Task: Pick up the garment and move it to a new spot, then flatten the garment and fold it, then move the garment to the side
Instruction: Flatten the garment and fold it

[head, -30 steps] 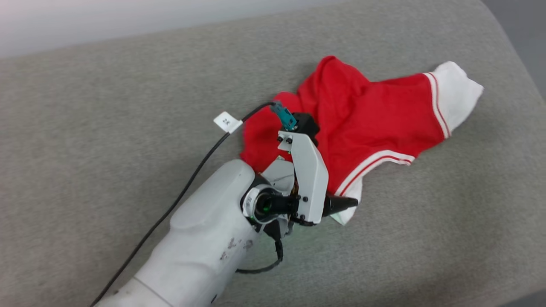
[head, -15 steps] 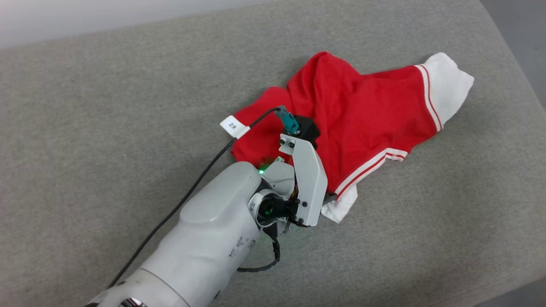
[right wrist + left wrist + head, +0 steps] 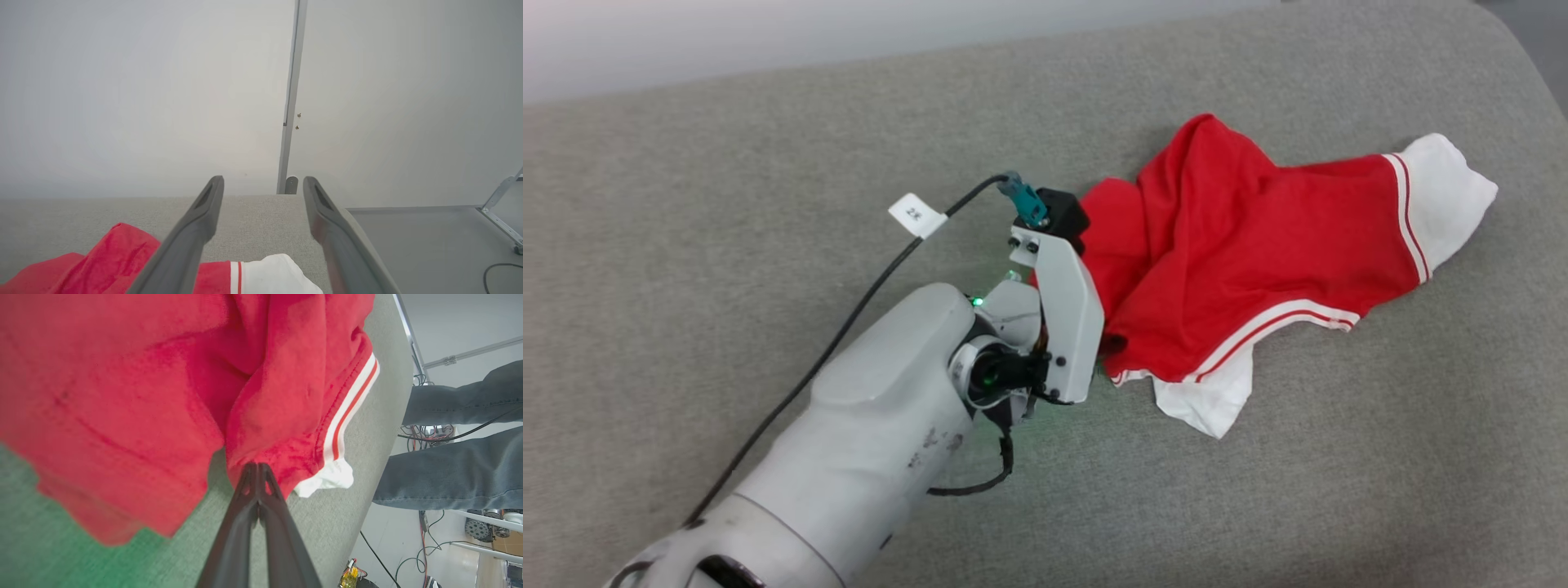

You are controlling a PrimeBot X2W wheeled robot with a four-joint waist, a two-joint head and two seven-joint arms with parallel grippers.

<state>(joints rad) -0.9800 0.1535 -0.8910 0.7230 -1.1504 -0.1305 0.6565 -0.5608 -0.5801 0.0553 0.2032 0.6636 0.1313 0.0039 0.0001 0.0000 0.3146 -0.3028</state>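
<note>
The shirt (image 3: 1241, 269) lies crumpled on the grey cushion (image 3: 768, 147), right of the middle in the head view. 1 white cuff (image 3: 1445, 196) points to the far right and another white end (image 3: 1209, 404) sticks out at the near side of the heap. The left arm (image 3: 874, 433) reaches in from the lower left, and its white wrist mount (image 3: 1066, 318) sits at the shirt's left edge, hiding the fingertips there. The left gripper (image 3: 257, 467) is clenched on the shirt: in the left wrist view its 2 dark fingers (image 3: 282, 522) meet at the tips and pinch a red fold just beside the red-and-white stripes (image 3: 347, 412). A black cable (image 3: 849, 302) with a white tag (image 3: 916, 215) runs along that arm. The right gripper (image 3: 263, 181) is released, its 2 fingers well apart with nothing between them. It is above the cushion and points toward a pale wall (image 3: 143, 81), with the shirt low in its view. A person's legs (image 3: 449, 477) in dark trousers stand beyond the cushion's edge in the left wrist view.
</note>
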